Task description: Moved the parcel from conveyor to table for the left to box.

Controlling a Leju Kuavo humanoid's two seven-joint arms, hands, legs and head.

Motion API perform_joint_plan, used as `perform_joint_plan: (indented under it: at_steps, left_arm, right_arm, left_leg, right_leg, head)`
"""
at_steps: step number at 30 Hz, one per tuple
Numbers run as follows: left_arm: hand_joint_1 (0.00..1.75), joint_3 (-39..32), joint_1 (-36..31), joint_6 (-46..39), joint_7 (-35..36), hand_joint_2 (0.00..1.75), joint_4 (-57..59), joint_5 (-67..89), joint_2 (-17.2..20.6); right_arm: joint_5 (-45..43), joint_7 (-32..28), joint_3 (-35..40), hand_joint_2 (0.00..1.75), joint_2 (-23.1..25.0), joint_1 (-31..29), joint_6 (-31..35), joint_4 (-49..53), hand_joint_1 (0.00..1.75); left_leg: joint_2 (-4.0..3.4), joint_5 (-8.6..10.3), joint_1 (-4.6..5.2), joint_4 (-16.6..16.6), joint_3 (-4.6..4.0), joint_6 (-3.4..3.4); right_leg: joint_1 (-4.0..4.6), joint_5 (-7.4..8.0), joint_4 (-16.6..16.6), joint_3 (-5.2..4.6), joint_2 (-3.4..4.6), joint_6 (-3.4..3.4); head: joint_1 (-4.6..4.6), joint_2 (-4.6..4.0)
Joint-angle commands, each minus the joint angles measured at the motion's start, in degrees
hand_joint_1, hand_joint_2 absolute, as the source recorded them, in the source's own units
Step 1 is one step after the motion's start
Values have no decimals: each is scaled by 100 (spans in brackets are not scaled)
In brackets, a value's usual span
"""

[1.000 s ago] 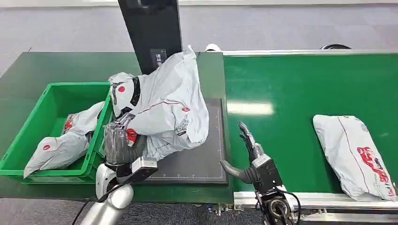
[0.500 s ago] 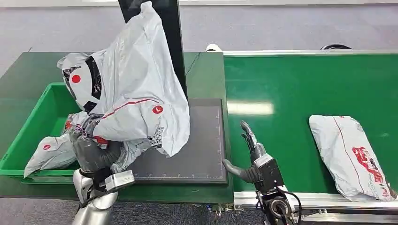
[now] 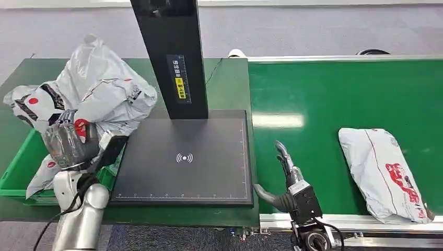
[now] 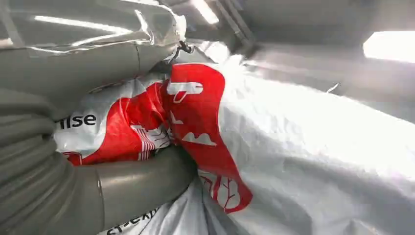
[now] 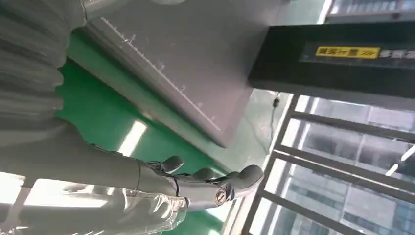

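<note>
My left hand (image 3: 69,144) grips a large grey parcel (image 3: 96,94) with red marks and holds it up over the green bin (image 3: 20,168) at the table's left. The left wrist view shows my thumb (image 4: 142,183) pressed into the parcel (image 4: 303,161). A second grey parcel (image 3: 52,172) lies in the bin, mostly hidden. Another parcel (image 3: 384,172) lies on the green conveyor (image 3: 339,94) at the right. My right hand (image 3: 284,175) hovers open at the conveyor's near left edge, fingers (image 5: 215,181) spread, holding nothing.
A dark scanner pad (image 3: 188,157) with a wireless symbol lies at the table's middle. A black post (image 3: 172,52) with a yellow label rises behind it. The dark green table (image 3: 230,83) reaches from the bin to the conveyor.
My left hand has carried the large parcel leftward off the scanner pad to above the bin. The conveyor parcel has crept slightly left. My right hand has shifted a little right.
</note>
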State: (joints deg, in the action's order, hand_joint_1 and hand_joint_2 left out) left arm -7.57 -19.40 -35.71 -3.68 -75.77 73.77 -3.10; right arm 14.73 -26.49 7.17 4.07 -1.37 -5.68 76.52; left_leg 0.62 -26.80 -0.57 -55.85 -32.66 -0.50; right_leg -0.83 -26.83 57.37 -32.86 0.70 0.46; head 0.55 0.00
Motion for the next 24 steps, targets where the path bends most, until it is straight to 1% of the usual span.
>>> perform_joint_plan:
  at_steps: [1, 6, 9, 12, 14, 17, 21, 23, 24]
  left_arm:
    - [175, -529, -889, 1080, 1009, 175, 2829, 688, 870]
    - [175, -767, -737, 1299, 1179, 175, 2690, 783, 912]
    - [175, -918, -830, 1626, 1335, 175, 2760, 831, 1036]
    - [175, -1062, -921, 1782, 1528, 175, 2930, 903, 1220]
    - [175, -1244, -980, 1756, 1507, 175, 3043, 830, 1333]
    - [175, -1264, -984, 1759, 1486, 175, 3049, 831, 1341]
    - [175, -1255, -978, 1748, 1487, 175, 3035, 838, 1304]
    - [175, -1362, -959, 1537, 1532, 175, 2942, 763, 1293]
    - [175, -1458, -930, 1363, 1443, 175, 2824, 619, 1307]
  right_arm:
    - [217, 70, -268, 175, 71, -85, -152, -137, 0]
    - [292, 67, -270, 175, 82, 4, -215, -15, 0]
    - [334, 87, -188, 175, 101, -59, -254, -71, 0]
    - [342, 92, -124, 175, 126, -131, -259, -206, 0]
    - [341, 92, -83, 175, 119, -172, -245, -289, 0]
    - [341, 92, -78, 175, 115, -174, -243, -293, 0]
    - [340, 92, -82, 175, 106, -166, -243, -282, 0]
    - [341, 92, -76, 175, 106, -157, -240, -264, 0]
    - [325, 105, -77, 175, 109, -144, -245, -252, 0]
  left_leg:
    - [-9, 2, 0, 13, 20, 0]
    - [-12, -3, 1, 11, 20, -2]
    - [-20, -5, 2, 7, 15, -4]
    - [-22, -4, 0, 8, 16, -5]
    - [-36, -5, -3, 11, 22, -6]
    - [-51, -6, -6, 13, 27, -5]
    - [-51, -6, -7, 10, 29, -4]
    - [-54, -5, -7, 12, 31, -3]
    - [-55, -5, -6, 11, 30, -3]
  right_leg:
    - [3, 3, -13, 19, -1, -5]
    - [1, -1, -10, 17, 4, -5]
    - [0, 2, -4, 8, 14, -6]
    - [1, 3, -3, 7, 17, -6]
    - [5, 7, -5, 8, 30, -8]
    - [11, 10, -5, 12, 41, -12]
    - [11, 9, -3, 13, 44, -14]
    - [11, 10, -5, 13, 46, -15]
    - [10, 10, -3, 12, 47, -15]
  head:
    - [0, 0]
    - [0, 0]
    - [0, 0]
    - [0, 0]
    - [2, 0]
    - [0, 0]
    - [0, 0]
    - [0, 0]
    - [2, 0]
